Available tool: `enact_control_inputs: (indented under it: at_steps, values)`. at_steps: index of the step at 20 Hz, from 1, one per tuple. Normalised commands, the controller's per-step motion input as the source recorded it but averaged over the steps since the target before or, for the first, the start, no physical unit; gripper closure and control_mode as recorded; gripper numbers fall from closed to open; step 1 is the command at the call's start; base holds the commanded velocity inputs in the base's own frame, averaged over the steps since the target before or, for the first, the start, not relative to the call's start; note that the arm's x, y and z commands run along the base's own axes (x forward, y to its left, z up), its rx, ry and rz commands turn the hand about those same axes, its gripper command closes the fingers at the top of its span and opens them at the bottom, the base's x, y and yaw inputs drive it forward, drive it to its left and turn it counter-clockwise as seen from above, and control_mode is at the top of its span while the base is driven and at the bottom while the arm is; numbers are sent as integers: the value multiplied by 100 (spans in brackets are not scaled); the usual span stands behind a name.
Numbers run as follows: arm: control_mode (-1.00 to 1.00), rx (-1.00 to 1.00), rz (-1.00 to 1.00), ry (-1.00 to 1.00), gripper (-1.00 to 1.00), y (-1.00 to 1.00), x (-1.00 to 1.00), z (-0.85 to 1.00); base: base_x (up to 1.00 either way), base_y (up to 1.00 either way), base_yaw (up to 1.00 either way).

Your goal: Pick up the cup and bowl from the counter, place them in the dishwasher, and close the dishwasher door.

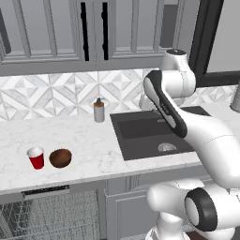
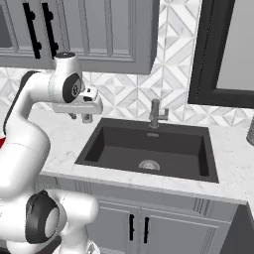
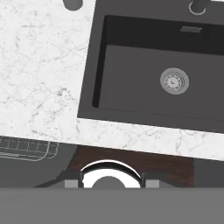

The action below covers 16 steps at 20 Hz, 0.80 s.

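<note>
The red cup [image 1: 35,157] with its white rim stands on the white marble counter [image 1: 89,140] near the front left. The dark brown bowl [image 1: 60,158] sits just to its right, close beside it. Under them the dishwasher [image 1: 46,191] stands open, showing its grey wire rack [image 1: 51,215] [image 3: 28,148]; the door itself is out of view. My gripper [image 2: 80,118] hangs open and empty above the counter by the sink's left edge, well right of both items. Its fingertips [image 3: 71,183] stand far apart in the hand view.
A black sink [image 1: 150,133] [image 2: 149,149] [image 3: 162,74] is set into the counter, with a faucet [image 2: 156,114] behind it. A grey soap dispenser [image 1: 99,110] stands at the back by the sink's left corner. Upper cabinets [image 1: 61,28] hang overhead, and a dark window frame [image 2: 203,54] is at the right.
</note>
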Motion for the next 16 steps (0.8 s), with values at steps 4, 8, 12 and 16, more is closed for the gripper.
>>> enact_control_inputs:
  at_steps: [4,8,12,16]
  values:
    - [100,0,0,0,-100,0,-1,0,-3,0,0]
    - [100,0,0,0,-100,0,0,0,-3,0,25]
    - [100,0,0,0,-100,0,0,0,-2,1,61]
    - [100,0,0,0,-100,0,0,0,-8,0,64]
